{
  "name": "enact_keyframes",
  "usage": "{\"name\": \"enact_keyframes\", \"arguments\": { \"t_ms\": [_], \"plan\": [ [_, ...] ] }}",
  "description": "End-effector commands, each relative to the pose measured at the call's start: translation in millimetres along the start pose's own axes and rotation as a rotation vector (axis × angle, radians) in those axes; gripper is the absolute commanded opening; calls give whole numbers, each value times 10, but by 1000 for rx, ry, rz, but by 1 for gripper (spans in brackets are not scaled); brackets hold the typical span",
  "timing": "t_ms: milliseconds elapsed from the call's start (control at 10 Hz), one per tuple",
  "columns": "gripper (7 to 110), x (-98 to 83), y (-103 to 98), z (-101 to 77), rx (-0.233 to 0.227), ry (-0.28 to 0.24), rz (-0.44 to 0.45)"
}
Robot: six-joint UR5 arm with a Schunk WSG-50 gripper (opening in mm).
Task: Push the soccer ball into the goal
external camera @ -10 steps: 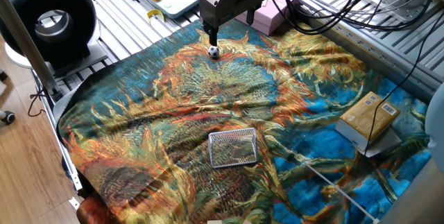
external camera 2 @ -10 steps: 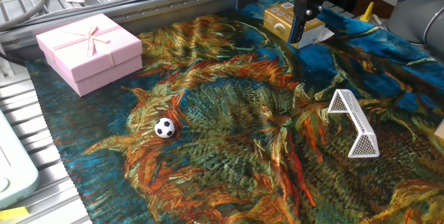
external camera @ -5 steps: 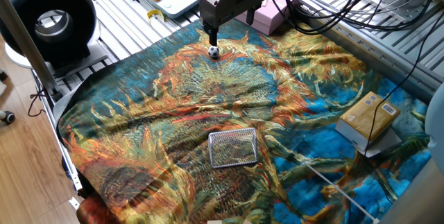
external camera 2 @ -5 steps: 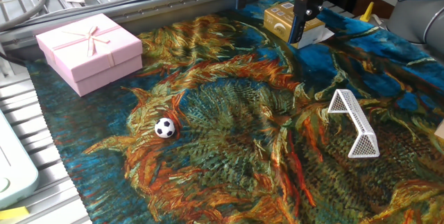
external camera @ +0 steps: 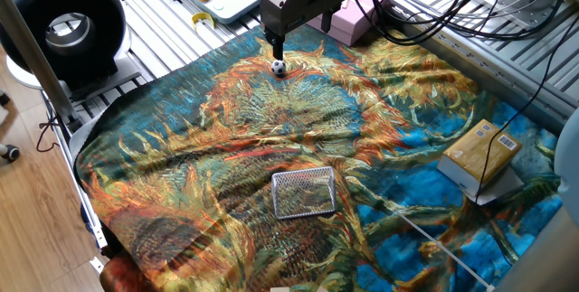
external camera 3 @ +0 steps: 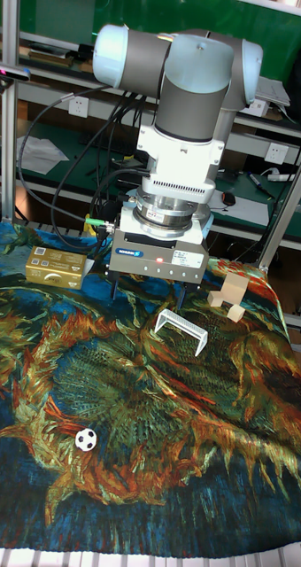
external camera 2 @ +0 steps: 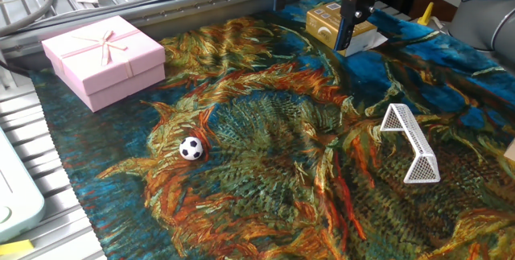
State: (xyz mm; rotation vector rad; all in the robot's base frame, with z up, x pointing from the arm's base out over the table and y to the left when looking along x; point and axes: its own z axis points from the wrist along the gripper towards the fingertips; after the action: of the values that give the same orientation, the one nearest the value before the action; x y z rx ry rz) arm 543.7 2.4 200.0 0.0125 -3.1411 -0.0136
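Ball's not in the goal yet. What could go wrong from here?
1. The cloth is creased between the ball and the goal, so a rolling ball may veer off line.
2. The gripper is open and hangs away from the ball; the small ball might slip between its fingers.

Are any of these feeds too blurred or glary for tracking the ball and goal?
One fixed view: even light and sharp, but the soccer ball is tiny against the busy cloth, and the goal reads as flat mesh. The other fixed view: crisp, no glare, and both stand out clearly. Tall fixed view: slightly softer, but the ball, goal and gripper remain readable.
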Motion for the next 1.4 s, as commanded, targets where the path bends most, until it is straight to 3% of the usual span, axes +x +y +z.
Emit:
{"name": "enact_keyframes", "arguments": {
  "t_ms": [0, 100, 800, 1000, 1300],
  "plan": [
    [109, 194, 108, -8, -25, 81, 229],
    [7, 193, 105, -7, -24, 81, 229],
    [7, 198, 107, -3, -23, 84, 238],
    [7, 219, 83, 8, -10, 92, 292],
    [7, 188, 55, -4, -3, 85, 295]
  ]
}}
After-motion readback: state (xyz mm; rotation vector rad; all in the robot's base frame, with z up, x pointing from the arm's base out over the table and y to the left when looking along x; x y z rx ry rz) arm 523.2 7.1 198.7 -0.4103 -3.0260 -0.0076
